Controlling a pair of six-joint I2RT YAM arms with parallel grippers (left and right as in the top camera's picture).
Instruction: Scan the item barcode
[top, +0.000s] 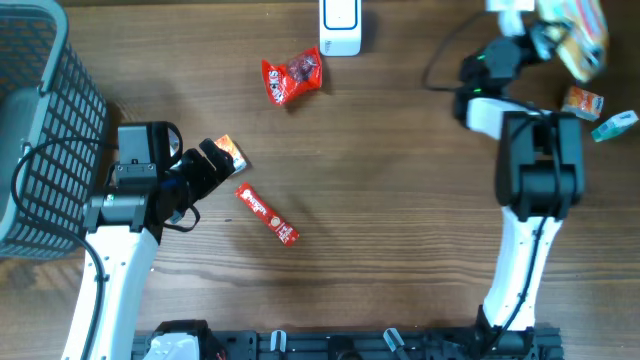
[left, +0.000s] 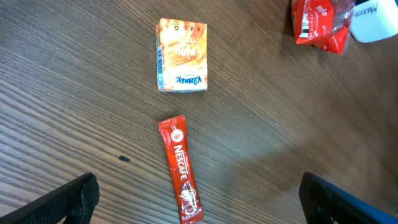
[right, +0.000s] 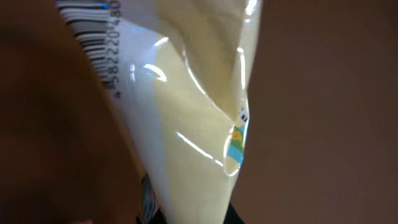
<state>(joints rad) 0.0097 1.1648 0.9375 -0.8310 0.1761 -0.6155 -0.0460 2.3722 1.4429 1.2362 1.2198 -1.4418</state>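
Observation:
My right gripper (top: 548, 38) is at the far right back of the table, shut on a pale yellow glossy packet (top: 578, 35). The packet (right: 186, 124) fills the right wrist view, with a barcode (right: 93, 37) printed near its top left; the gripper (right: 186, 218) is barely visible at its lower end. A white scanner (top: 341, 25) stands at the back centre, well left of the packet. My left gripper (top: 215, 165) hangs open above the table; in its wrist view the gripper (left: 199, 198) has a red Nescafe stick (left: 180, 168) lying between its wide-apart fingers.
An orange Kleenex pack (left: 181, 55) lies beyond the stick. A red snack bag (top: 292, 77) sits near the scanner. A dark wire basket (top: 40, 130) stands at the left edge. A small orange box (top: 583, 101) and a teal item (top: 615, 125) lie at the right.

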